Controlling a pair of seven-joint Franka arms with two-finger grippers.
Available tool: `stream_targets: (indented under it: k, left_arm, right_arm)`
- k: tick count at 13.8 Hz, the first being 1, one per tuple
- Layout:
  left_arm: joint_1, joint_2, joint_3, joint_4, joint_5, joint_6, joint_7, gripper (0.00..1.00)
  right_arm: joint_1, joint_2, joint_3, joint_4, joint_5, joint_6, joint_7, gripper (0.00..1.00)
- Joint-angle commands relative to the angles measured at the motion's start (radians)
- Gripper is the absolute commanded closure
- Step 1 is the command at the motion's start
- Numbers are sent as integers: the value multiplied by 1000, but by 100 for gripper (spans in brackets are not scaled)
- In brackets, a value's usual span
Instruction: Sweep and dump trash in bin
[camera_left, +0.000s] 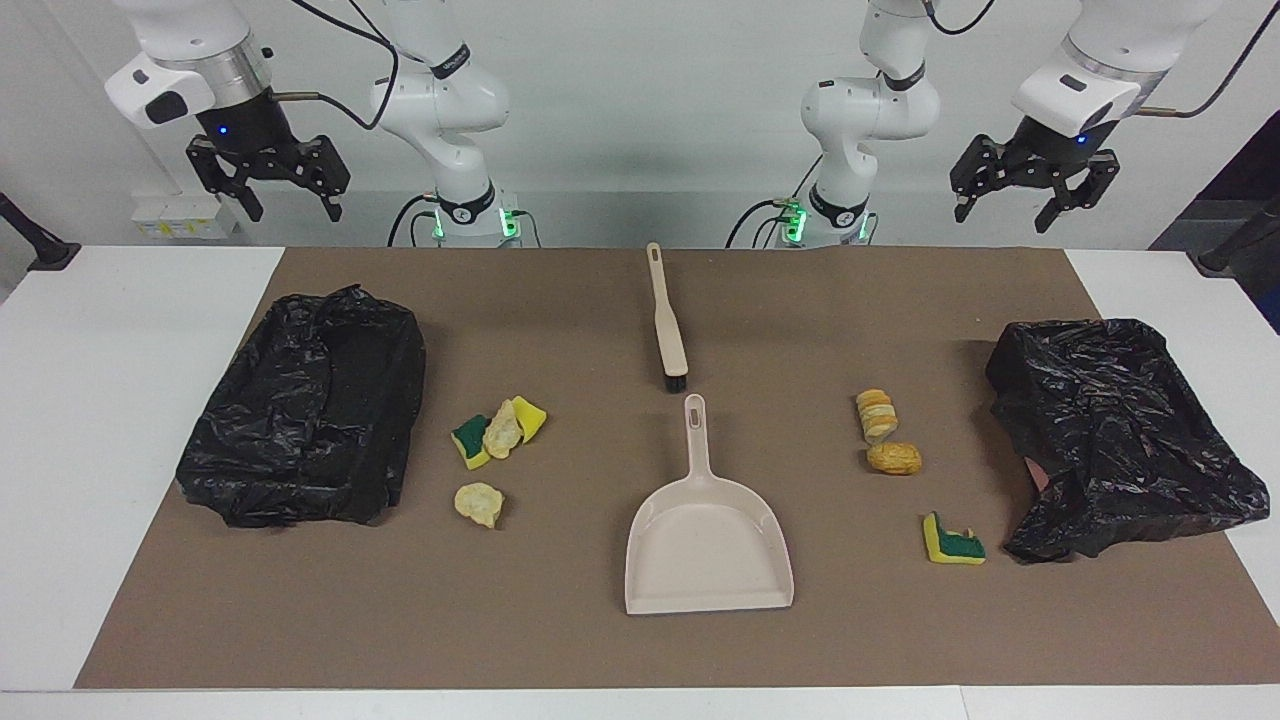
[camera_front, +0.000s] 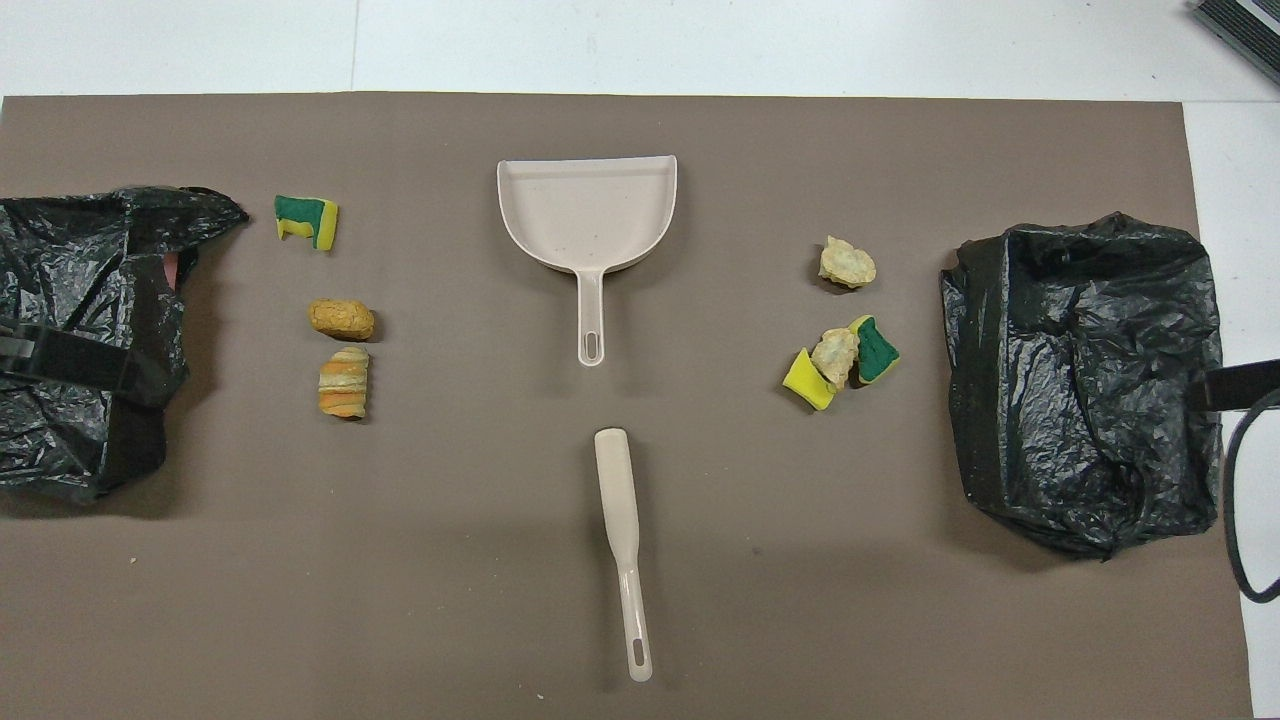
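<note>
Trash lies in two groups on the brown mat. Toward the right arm's end are sponge pieces with a pale lump (camera_left: 498, 433) (camera_front: 840, 362) and another lump (camera_left: 479, 503) (camera_front: 847, 262). Toward the left arm's end are two bread-like lumps (camera_left: 877, 415) (camera_left: 894, 458) and a sponge piece (camera_left: 952, 541) (camera_front: 306, 220). A beige dustpan (camera_left: 708, 545) (camera_front: 588, 210) lies mid-mat, its handle toward the robots. A beige brush (camera_left: 667, 320) (camera_front: 618, 520) lies nearer the robots. Black-bagged bins (camera_left: 305, 410) (camera_left: 1120, 430) stand at either end. My right gripper (camera_left: 290, 205) and left gripper (camera_left: 1000, 212) hang open and empty, high over the table's two side ends.
The brown mat (camera_left: 560, 640) covers most of the white table (camera_left: 110, 400). Each bin (camera_front: 90, 330) (camera_front: 1085, 380) sits at the mat's end, next to its trash group. A black cable loop (camera_front: 1240, 500) hangs past the mat at the right arm's end.
</note>
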Motion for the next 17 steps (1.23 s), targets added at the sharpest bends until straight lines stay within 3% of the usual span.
stream_targets:
  k: [1, 6, 10, 17]
  left_arm:
    - [-15, -54, 7, -79, 8, 50, -2, 0]
    - [-15, -98, -74, -181, 8, 110, -115, 0]
    - [-15, -188, -209, -372, 5, 200, -224, 0]
    - [-43, -207, -467, -593, -66, 415, -546, 0]
  right_arm:
    - [-13, -11, 14, -14, -7, -4, -12, 0]
    - [-13, -13, 19, -26, -5, -7, -21, 0]
    - [-12, -27, 19, -47, -5, -13, -21, 0]
    - [-13, -56, 17, -119, -5, -12, -46, 0]
